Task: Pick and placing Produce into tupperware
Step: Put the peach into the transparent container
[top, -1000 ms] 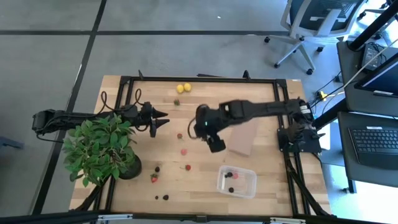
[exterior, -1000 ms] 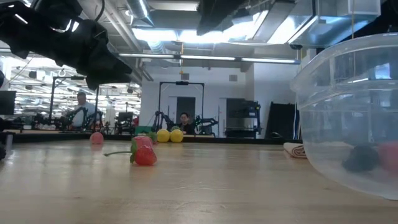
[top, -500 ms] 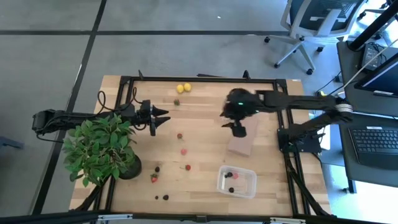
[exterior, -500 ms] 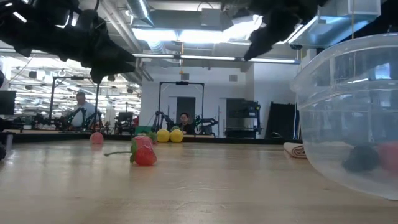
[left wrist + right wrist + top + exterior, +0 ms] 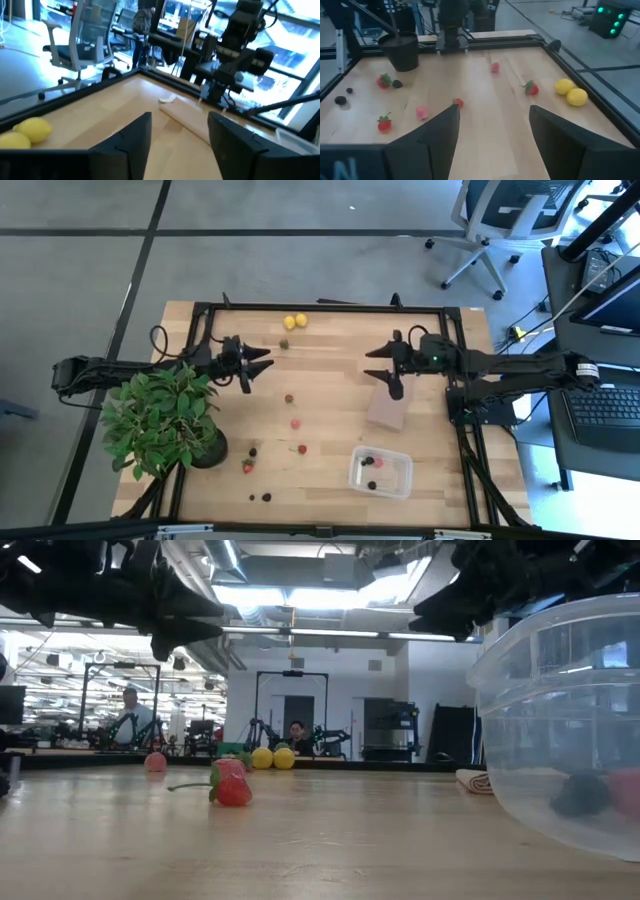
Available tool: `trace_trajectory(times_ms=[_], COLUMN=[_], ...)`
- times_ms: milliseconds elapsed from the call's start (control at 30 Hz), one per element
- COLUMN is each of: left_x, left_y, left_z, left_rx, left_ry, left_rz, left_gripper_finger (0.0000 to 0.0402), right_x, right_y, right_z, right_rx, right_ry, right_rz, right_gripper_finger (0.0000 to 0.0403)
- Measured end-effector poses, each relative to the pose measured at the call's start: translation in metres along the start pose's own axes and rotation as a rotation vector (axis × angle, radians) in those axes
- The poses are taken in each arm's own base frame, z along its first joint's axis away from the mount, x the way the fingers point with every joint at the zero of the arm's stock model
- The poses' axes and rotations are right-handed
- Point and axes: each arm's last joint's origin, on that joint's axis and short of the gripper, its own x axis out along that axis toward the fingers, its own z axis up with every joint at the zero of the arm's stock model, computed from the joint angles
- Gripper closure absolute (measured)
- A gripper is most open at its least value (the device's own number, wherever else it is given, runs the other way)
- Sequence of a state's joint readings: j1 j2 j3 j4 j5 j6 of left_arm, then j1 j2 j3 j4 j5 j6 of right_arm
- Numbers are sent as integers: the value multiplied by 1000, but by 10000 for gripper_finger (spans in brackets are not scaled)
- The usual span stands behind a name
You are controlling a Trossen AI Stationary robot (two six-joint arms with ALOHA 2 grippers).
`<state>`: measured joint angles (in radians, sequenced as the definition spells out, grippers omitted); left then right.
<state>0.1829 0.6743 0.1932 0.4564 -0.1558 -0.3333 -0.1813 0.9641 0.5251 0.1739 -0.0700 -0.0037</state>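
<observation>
Swinging back, right pincer (image 5: 385, 370) left the strawberries (image 5: 289, 398).

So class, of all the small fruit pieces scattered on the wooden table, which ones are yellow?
The two round yellow lemon-like pieces, touching side by side near the table's far edge. Every other loose piece is red, pink or dark.

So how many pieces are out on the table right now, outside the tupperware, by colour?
Yellow lemons: 2
Red strawberries: 4
Pink pieces: 2
Dark berries: 3
Total outside the tupperware: 11
</observation>
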Motion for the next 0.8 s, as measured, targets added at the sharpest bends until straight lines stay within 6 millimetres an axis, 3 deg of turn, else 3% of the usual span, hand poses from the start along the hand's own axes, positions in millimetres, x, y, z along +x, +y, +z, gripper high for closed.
trace_trajectory(times_ms=[200,333,533,667,800], left_x=[0,0,0,10,33], left_y=[0,0,-1,-14,-27], left_z=[0,1,3,28,47], left_rx=[3,-47,-59,93,161], left_ry=[-7,-5,-24,-50,185], left_rz=[14,-4,-12,-43,-43], left_gripper_finger=[141,116,113,120,124], right_x=[0,0,0,0,-1], right_y=[-2,-3,-3,-4,-6], right_z=[-1,-1,0,3,6], right_rx=[-5,-6,-27,-27,-24], right_ry=[1,2,-11,-41,-73], right_rz=[-56,-101,-105,-151,-203], right_gripper_finger=[161,161,161,161,161])
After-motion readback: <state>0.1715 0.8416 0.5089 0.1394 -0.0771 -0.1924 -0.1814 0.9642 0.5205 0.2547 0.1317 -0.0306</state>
